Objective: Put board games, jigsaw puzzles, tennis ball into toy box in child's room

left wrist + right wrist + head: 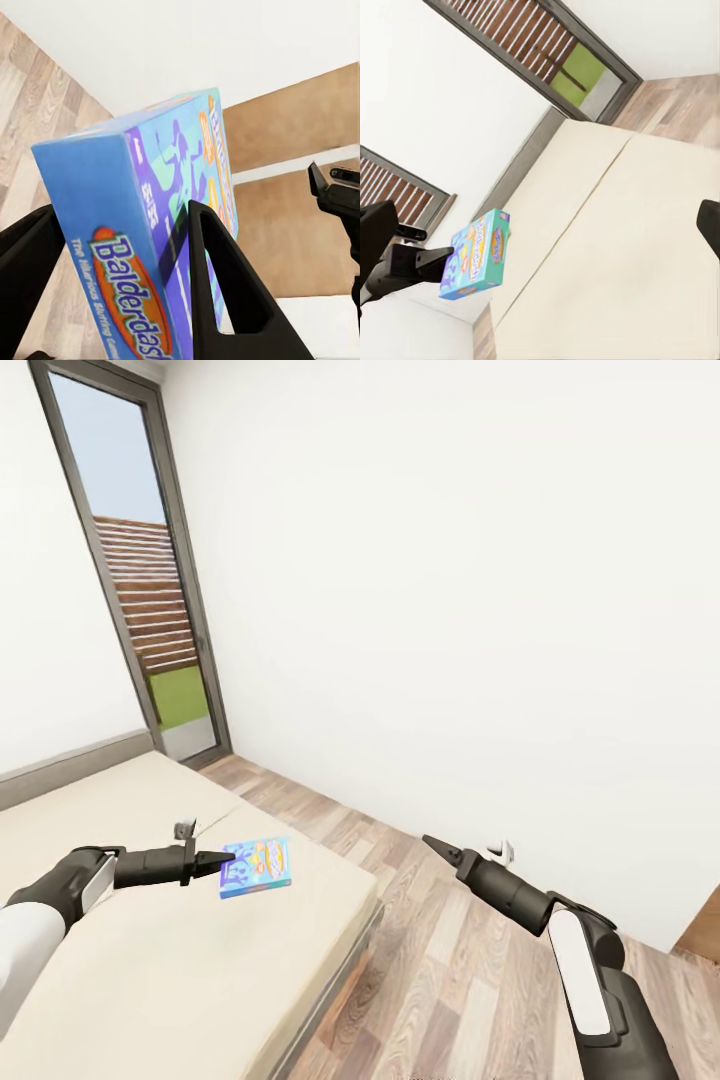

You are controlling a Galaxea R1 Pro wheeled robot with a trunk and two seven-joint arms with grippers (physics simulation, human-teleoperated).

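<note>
The left gripper [215, 860] has its jaws clamped on the Balderdash board game [256, 867], a thin blue cartoon-covered box held above the beige bed [150, 970]. The right gripper [436, 845] is parted.

The left gripper [222, 857] holds a blue game [256, 867] by its edge, above the bed [180, 970]. Beyond the bed stands a tall window [140, 580]. Right of the bed, the right gripper [432, 845] hangs over the floor [450, 980].
</note>
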